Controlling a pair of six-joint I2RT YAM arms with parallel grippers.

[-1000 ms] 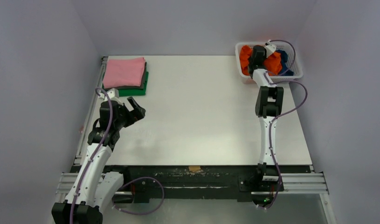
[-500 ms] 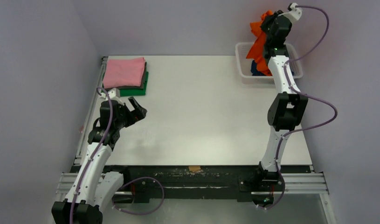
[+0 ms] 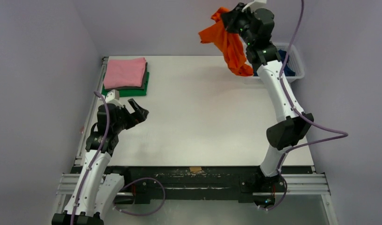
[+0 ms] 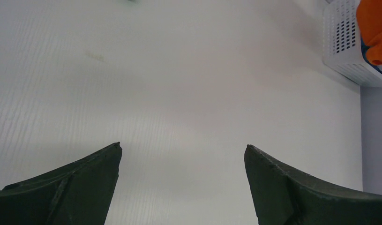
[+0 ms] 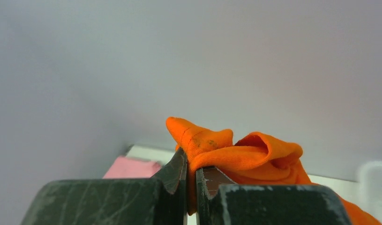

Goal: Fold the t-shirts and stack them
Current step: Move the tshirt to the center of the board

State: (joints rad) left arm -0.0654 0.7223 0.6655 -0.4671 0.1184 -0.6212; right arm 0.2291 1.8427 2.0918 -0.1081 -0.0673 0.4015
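My right gripper (image 3: 230, 18) is shut on the bright orange t-shirt (image 3: 230, 44) and holds it high above the table's far right; the cloth hangs down to the basket's left edge. In the right wrist view my right gripper (image 5: 191, 174) pinches an orange fold (image 5: 235, 152). The pink t-shirt (image 3: 125, 72) lies folded on the dark grey (image 3: 144, 80) and green (image 3: 132, 92) shirts at the far left. The dark blue t-shirt (image 3: 283, 58) lies in the basket. My left gripper (image 3: 136, 111) is open and empty above the table's left side, also in the left wrist view (image 4: 182, 150).
A white mesh basket (image 3: 295, 68) stands at the table's far right corner; it also shows in the left wrist view (image 4: 346, 47). Purple-grey walls close in on three sides. A metal rail (image 3: 193, 180) runs along the near edge.
My right gripper has lifted the orange t-shirt out of the basket, raised it high and swung it left. The left arm has barely moved.
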